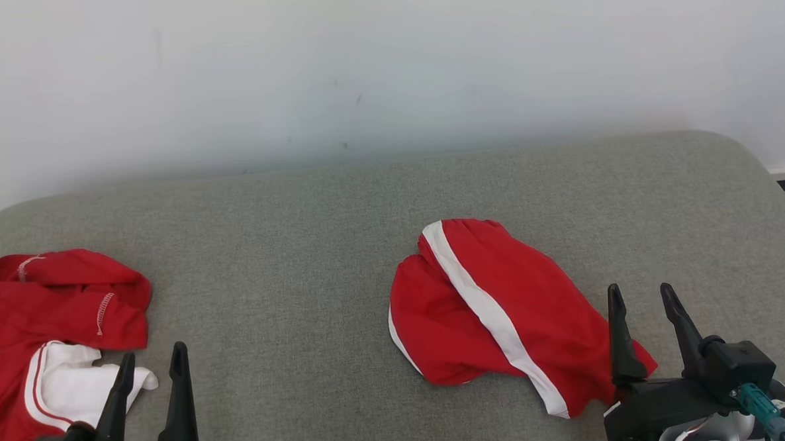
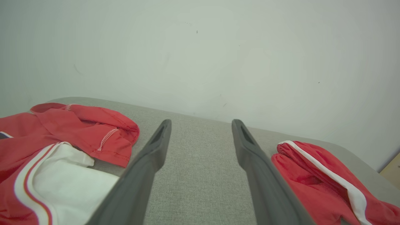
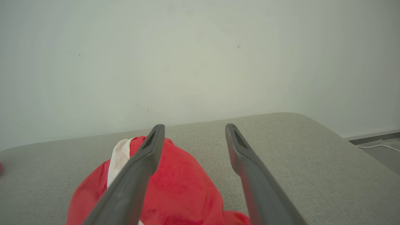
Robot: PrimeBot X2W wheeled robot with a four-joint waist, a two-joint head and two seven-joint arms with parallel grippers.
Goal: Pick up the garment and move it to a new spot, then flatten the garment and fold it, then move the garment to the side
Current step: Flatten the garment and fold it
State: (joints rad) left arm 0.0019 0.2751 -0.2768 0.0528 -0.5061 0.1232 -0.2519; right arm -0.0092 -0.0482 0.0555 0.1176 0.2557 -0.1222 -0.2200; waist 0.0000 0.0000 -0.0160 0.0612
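Head view: we see a grey padded surface set against a pale wall.
Striped garment: red with a white stripe, crumpled, lying right of the surface's middle and reaching toward the near edge.
Red-and-white heap: bunched cloth at the left edge, near the near-left corner, well apart from the striped garment.
Left gripper: at the near edge just beside the heap, fingers spread wide, nothing between them.
Right gripper: at the near edge toward the right corner, fingers spread wide and empty. Its left finger overlaps the striped garment's near end; we cannot tell whether they touch.
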